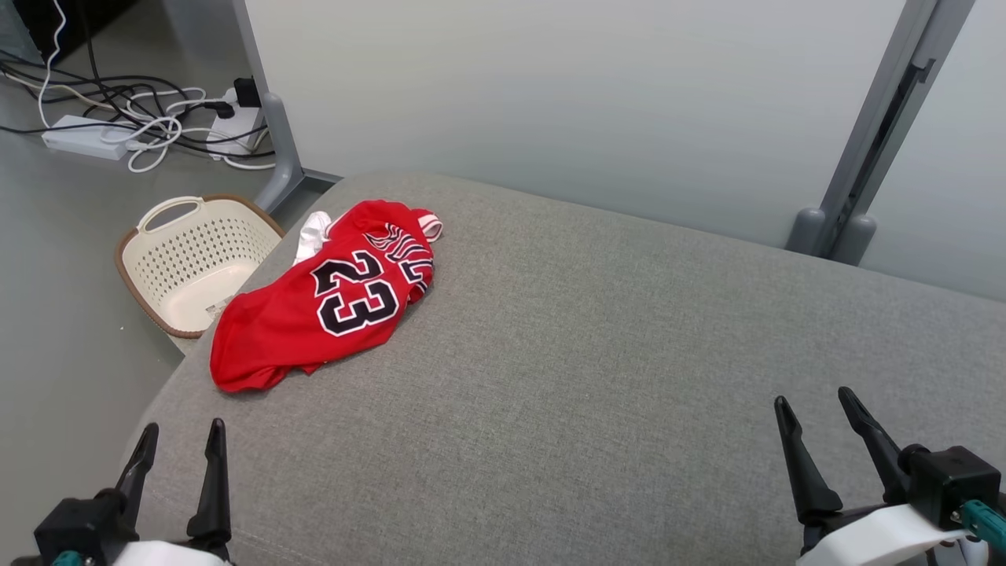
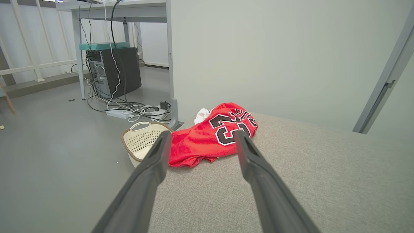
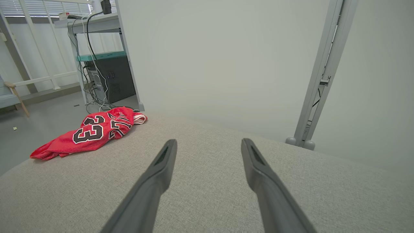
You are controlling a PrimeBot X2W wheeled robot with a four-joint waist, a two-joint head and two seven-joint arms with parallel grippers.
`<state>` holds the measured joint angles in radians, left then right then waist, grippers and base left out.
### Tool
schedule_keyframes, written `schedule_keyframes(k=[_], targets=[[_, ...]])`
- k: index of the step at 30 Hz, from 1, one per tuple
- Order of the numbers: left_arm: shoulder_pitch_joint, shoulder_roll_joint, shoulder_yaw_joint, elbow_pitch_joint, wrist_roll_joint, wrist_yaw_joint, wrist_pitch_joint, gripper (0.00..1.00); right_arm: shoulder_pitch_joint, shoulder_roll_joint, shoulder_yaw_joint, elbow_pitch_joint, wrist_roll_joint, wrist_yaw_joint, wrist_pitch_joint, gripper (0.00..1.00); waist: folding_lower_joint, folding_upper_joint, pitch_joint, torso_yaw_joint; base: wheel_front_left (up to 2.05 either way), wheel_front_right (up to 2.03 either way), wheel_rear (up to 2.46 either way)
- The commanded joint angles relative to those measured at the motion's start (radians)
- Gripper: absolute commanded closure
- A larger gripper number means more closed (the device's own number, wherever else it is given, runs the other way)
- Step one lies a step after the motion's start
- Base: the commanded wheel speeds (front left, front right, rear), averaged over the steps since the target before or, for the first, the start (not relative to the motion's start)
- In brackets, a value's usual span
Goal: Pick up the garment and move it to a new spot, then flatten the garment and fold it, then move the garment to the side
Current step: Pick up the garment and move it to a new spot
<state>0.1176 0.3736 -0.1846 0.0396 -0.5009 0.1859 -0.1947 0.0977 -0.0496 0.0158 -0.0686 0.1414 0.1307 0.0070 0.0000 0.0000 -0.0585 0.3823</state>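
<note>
Garment: the crumpled red mesh jersey with a black-and-white 23 [image 1: 330,303] lies bunched near the far left edge of the grey fabric-covered surface [image 1: 597,346]. Its hem points toward me and a scrap of white cloth [image 1: 313,233] lies at its far side.
My left gripper [image 1: 182,427]: empty, fingers spread wide, low at the near left edge, well apart from the jersey but roughly in line with it.
My right gripper [image 1: 812,397]: empty, fingers spread wide, at the near right edge, far from the jersey.
Step in hand: I judge it to be the first reach and pick-up.
Doing it well: I would lead with the left and come down on a raised fold near the hem. I would pinch jersey layers only, not the grey cover, and lift clear before carrying it toward the open middle.
Risk: the cream perforated plastic basket [image 1: 196,244] sits on the floor just past that edge, and an outward drag could slide the jersey off.
</note>
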Motion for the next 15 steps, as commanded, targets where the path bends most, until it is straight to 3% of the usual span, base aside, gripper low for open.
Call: schedule_keyframes(k=[1,8,15], targets=[[-0.027,0.003,-0.001,-0.001,-0.003,-0.001,-0.002,0.0,-0.004,-0.003,0.0,-0.009,-0.001,0.0,0.002,0.0,0.0,0.0,0.013,-0.004,0.0,0.0,0.0],[-0.151,-0.022,0.015,0.037,-0.047,-0.034,-0.01,0.0,-0.073,-0.003,0.004,-0.064,-0.046,0.0,0.031,0.0,0.0,0.0,0.144,-0.051,0.0,0.0,0.0],[-0.368,-0.004,0.018,0.247,-0.103,-0.134,0.021,0.0,-0.157,-0.007,0.001,-0.11,-0.076,0.0,0.044,0.0,0.0,0.0,0.294,-0.121,0.0,0.0,0.0]])
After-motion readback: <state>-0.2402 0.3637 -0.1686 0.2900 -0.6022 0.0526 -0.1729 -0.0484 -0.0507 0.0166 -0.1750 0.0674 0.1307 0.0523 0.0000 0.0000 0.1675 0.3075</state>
